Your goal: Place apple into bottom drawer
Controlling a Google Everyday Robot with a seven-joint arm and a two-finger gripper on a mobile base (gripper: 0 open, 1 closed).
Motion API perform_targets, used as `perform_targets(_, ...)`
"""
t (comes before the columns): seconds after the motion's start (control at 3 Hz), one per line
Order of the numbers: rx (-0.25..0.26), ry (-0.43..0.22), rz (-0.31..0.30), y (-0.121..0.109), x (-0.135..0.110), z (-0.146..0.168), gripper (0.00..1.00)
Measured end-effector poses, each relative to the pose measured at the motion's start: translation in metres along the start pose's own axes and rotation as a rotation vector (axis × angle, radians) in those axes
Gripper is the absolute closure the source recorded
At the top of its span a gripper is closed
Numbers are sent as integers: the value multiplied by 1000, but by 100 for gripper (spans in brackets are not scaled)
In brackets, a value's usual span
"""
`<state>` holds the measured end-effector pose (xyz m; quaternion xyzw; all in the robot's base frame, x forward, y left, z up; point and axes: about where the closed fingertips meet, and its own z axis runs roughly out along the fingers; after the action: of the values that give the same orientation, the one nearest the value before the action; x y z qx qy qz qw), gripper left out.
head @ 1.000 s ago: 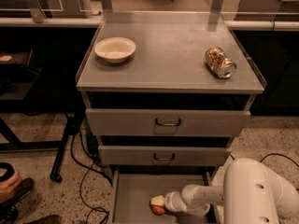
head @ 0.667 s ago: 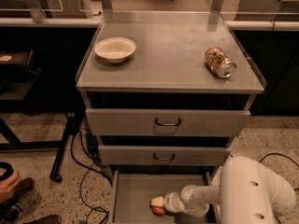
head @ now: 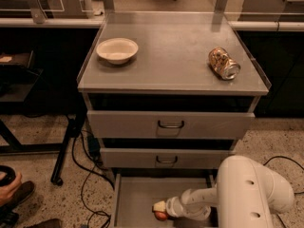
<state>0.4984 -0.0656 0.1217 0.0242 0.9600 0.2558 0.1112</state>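
The bottom drawer (head: 135, 196) is pulled out at the foot of the grey cabinet, and its flat floor shows. My gripper (head: 160, 212) reaches from the right on a white arm (head: 251, 194), low inside the drawer near its front. It is shut on the small red-orange apple (head: 161, 216), which sits at the gripper's tip just above or on the drawer floor. I cannot tell whether the apple touches the floor.
The two upper drawers (head: 171, 124) (head: 166, 159) are closed. On the cabinet top stand a cream bowl (head: 117, 50) at the left and a crushed gold can (head: 223, 63) at the right. Cables (head: 88, 175) and a stand leg lie on the floor at the left, beside a person's shoe (head: 12, 194).
Almost nothing has changed. The gripper with the apple has stayed low in the bottom drawer, perhaps a touch lower.
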Motion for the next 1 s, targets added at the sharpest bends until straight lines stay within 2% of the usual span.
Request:
perform_targets(0.33, 2, 0, -1, 0, 0, 0, 86)
perform_targets(0.67, 2, 0, -1, 0, 0, 0, 56)
perform_targets(1.0, 2, 0, -1, 0, 0, 0, 31)
